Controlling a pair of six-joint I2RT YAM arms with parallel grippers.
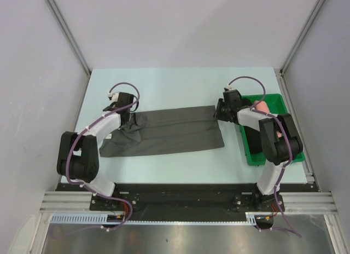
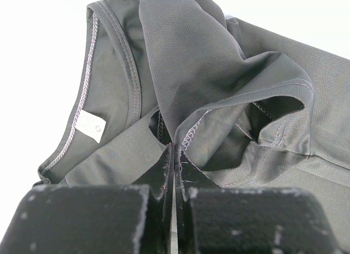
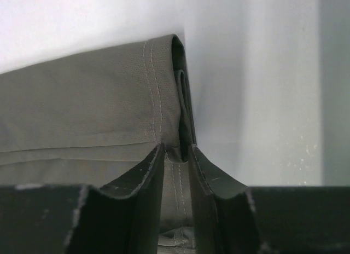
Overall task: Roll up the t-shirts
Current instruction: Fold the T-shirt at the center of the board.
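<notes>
One camera sits high at the near side, looking down over the whole surface (image 1: 164, 90). Each wrist camera stares forward, very close, at one end of the same grey t-shirt (image 1: 164, 131).

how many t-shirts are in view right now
3: grey t-shirt spread on the table; salmon-pink roll and black roll in the green tray, where the right arm may hide more.

My right arm (image 1: 279, 142) covers most of the green tray (image 1: 270, 96), so I only get a sliver of the pink roll (image 1: 262, 107). On left wrist cam the grey tee (image 2: 219, 62) runs off-frame and its neck label (image 2: 90, 124) is too tiny to read.
</notes>
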